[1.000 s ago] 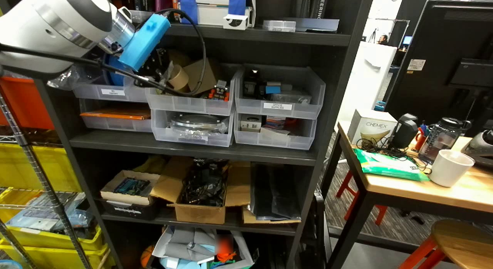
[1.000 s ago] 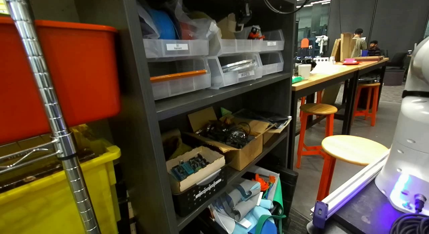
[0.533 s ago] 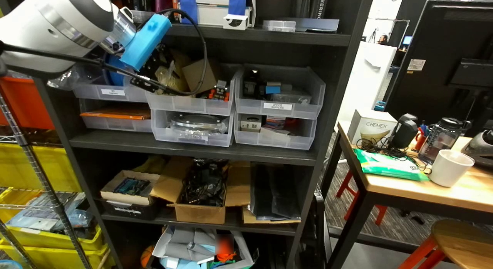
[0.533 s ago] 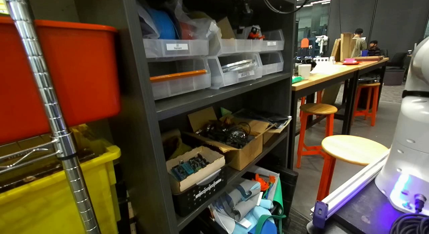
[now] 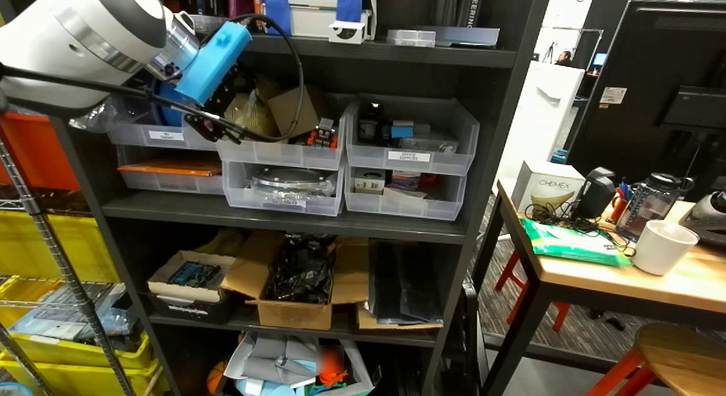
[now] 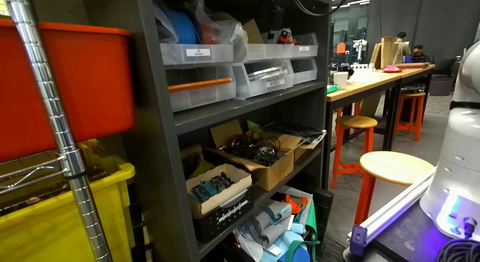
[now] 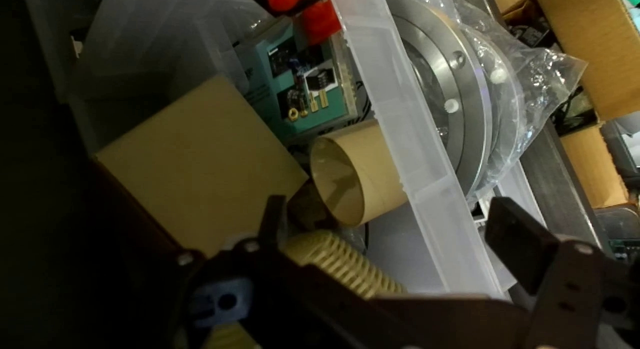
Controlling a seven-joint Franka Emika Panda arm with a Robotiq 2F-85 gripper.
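My gripper [image 7: 397,226] stands open over a clear plastic bin [image 7: 395,104], nothing between its fingers [image 7: 520,244]. One finger is above the bin's inside, the other beyond its front wall. Inside, against that wall, lies a short cardboard tube [image 7: 377,174] with its round mouth showing. A yellow ribbed item [image 7: 345,264] is partly covered by the near finger. Beside them are a flat brown cardboard piece [image 7: 210,159], a green packet [image 7: 310,84] and a red-orange figure [image 7: 317,19]. In an exterior view the dark gripper [image 5: 218,132] hangs below the blue wrist cover [image 5: 212,64].
Below sits a bin with a bagged metal ring [image 5: 292,177]. An office supplies bin [image 5: 411,160] stands alongside, and a bin with a blue spool [image 6: 182,27] is on the opposite side. An upper shelf board [image 5: 391,53] runs overhead. The arm's cable [image 5: 300,72] loops out in front.
The gripper has opened. The cardboard tube, held at its fingertips a second ago, has dropped into the bin. The arm has barely moved.
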